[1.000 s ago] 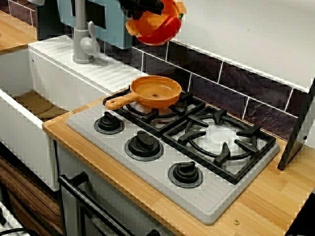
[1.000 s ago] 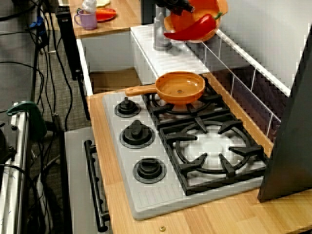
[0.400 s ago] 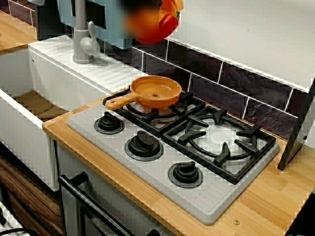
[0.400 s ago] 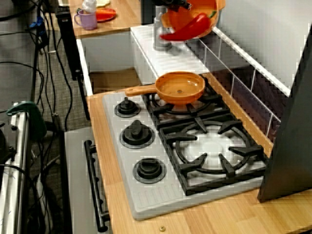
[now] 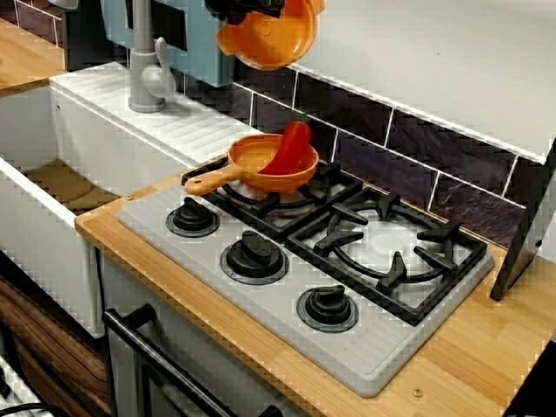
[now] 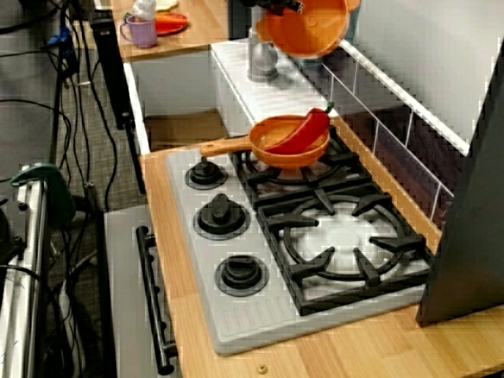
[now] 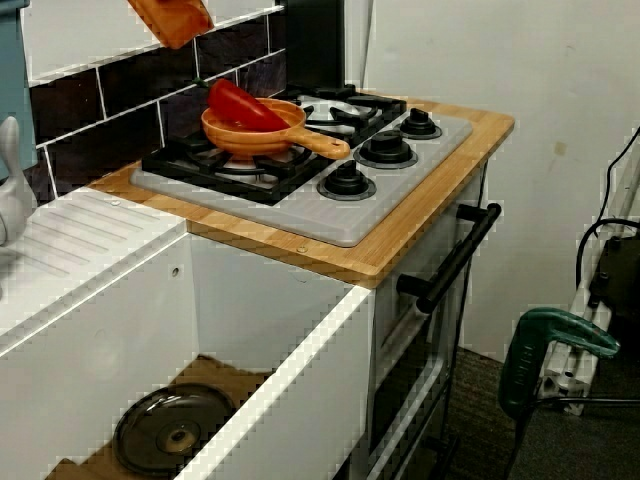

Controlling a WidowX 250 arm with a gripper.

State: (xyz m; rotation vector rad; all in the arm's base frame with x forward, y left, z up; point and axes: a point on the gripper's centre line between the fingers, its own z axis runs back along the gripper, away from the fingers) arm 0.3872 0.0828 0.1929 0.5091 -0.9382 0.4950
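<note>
- Up high, pinching the rim of an orange bowl (image 5: 269, 36) between the fingers (image 5: 250, 9); pressed onto that rim by the look of it, though partly cut off by the top edge of the view from the front.
- Holding the bowl steeply tipped, mouth turned down and forward; nothing visible inside it from the front or from the stove's end.
- Straight below the fingers, well apart from them: an orange pan (image 5: 250, 158) on the back burner of the stove (image 5: 382, 347), its handle reaching out from under the fingers toward the knobs.
- In the pan: one red pepper (image 5: 291, 148), lower end on the pan's floor, upper end propped on the far rim, green stem poking past it toward the tiles.
- To do this tipping well, as a judgement: hold the bowl centred over the pan, steady the tilt without swinging, and stay well above the propped pepper, given a light pan and a pepper resting only on a rim.
- Beside the pan, farther from the fingers: a second burner grate (image 5: 387, 243).
- Lower than the fingers and to the other side, past the faucet (image 5: 143, 65): a white sink (image 7: 280, 400), with a round dark lid (image 7: 175, 435) lying flat on its wooden bottom, seen from the sink side.
- Far behind, on another counter (image 6: 197, 31): a purple mug (image 6: 140, 31) and a reddish plate (image 6: 169, 24); mug's contents impossible to tell.
</note>
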